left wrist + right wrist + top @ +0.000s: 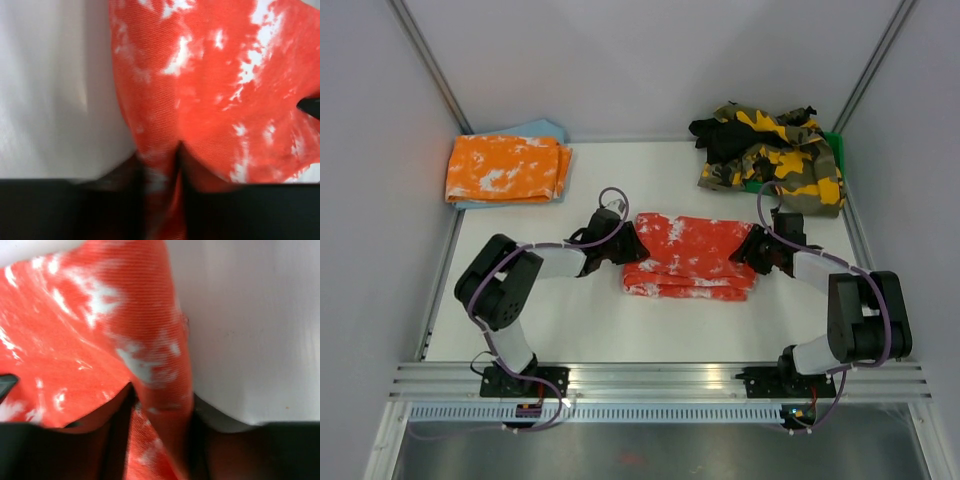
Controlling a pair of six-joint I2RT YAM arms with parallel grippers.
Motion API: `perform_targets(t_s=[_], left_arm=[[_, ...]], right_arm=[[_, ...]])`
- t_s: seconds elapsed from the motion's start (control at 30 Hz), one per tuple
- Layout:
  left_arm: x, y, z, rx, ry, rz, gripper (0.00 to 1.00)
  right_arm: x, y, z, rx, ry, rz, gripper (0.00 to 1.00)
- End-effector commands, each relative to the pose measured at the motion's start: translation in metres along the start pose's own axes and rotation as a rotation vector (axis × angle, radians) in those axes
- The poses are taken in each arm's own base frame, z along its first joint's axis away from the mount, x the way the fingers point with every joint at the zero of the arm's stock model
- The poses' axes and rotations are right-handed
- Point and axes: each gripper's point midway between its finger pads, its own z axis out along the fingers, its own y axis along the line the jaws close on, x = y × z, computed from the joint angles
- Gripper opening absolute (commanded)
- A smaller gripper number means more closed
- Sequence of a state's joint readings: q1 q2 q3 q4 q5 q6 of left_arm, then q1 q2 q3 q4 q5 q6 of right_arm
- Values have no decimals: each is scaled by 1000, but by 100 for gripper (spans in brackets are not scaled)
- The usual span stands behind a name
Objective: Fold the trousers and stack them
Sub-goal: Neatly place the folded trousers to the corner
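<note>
1. The left gripper (pixel 625 248) clamps the left end of the red trousers (pixel 690 257). Its wrist view is blurred, but it shows cloth drawn into the narrow gap between the dark fingers (pixel 117 200).
2. The right gripper (pixel 752 252) mirrors it at the opposite end, its jaws nearly closed on a pleat of red cloth that runs down between them.
3. The red trousers lie as a folded band in the middle of the table (pixel 600 330), spanning the space between the two arms.
4. The step in hand appears to be gripping the folded bundle at both ends. Both arms would need to rise level and together, with the cloth lightly taut and every layer caught so the fold does not slide open.
5. A folded orange pair (pixel 505 168) rests in the far-left corner, the likely base of the stack.
6. A camouflage pair (pixel 775 160) and a black pair (pixel 720 135) sit heaped at the far right.
</note>
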State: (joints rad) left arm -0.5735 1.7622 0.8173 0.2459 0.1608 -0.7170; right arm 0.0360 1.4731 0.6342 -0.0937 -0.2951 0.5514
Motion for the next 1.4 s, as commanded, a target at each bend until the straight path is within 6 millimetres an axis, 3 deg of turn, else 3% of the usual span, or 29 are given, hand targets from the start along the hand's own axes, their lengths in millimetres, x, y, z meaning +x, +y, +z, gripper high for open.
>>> perform_targets(t_s=[0.0,0.03,0.17,0.2,0.3,0.33,0.37,0.4,0.43,0.47,0.53,0.57,0.63,0.67,0.7,0.73,0.77,0.8,0.93,1.0,1.03,1.13,1.27,1.3,1.37], left_arm=[[10,-13,8,91,42,-11,18],[7,-13,8,85,36,-5,4],[-18,-7,3,0,-37,65,2],[-23,-2,-1,-37,-40,101,2],[-76,-16,-22,-40,-158,168,2],[-94,-24,-33,-29,-201,188,2],[-112,-22,-41,-39,-233,197,2],[-135,-30,-51,-34,-266,245,2],[-148,-37,-59,-15,-285,273,2],[-166,-32,-67,-23,-315,283,2],[-201,-39,-84,-15,-377,334,2],[-222,-27,-95,-41,-419,330,2],[-254,-24,-112,-30,-477,326,2],[-272,1,-119,-69,-502,296,2],[-294,2,-129,-69,-543,297,2],[-304,23,-136,-96,-536,275,2],[-310,39,-127,-121,-515,286,2],[-331,36,-137,-127,-548,314,2],[-371,86,-142,-272,-575,320,2],[-382,97,-135,-274,-588,297,2],[-393,122,-149,-316,-621,264,2],[-404,148,-157,-347,-661,224,2],[-397,178,-168,-380,-699,181,2],[-403,178,-175,-365,-743,192,2],[-403,198,-185,-368,-767,157,2]], right_arm=[[21,-6,8,-14,45,53,42],[24,-7,9,-17,49,54,30],[20,6,9,-55,45,54,5],[17,12,9,-69,43,49,1],[1,50,7,-136,23,17,0],[-19,71,4,-163,-22,7,0],[-18,91,5,-193,-18,-24,0],[-26,108,4,-221,-37,-38,0],[-40,143,-2,-282,-66,-56,0],[-46,157,3,-305,-70,-58,0],[-68,206,6,-406,-115,-67,0],[-74,220,10,-437,-124,-68,0],[-95,256,25,-502,-149,-76,0],[-100,266,32,-518,-146,-68,0],[-105,278,38,-538,-140,-72,0],[-116,298,53,-563,-145,-81,0],[-120,306,62,-571,-142,-84,0],[-122,316,68,-579,-135,-89,0],[-130,374,104,-682,-134,-110,0],[-126,393,113,-730,-123,-112,0],[-120,410,121,-768,-118,-130,0],[-110,432,135,-823,-119,-151,0],[-106,440,146,-852,-132,-130,0],[-104,439,149,-859,-137,-125,0],[-104,442,149,-881,-141,-124,0]])
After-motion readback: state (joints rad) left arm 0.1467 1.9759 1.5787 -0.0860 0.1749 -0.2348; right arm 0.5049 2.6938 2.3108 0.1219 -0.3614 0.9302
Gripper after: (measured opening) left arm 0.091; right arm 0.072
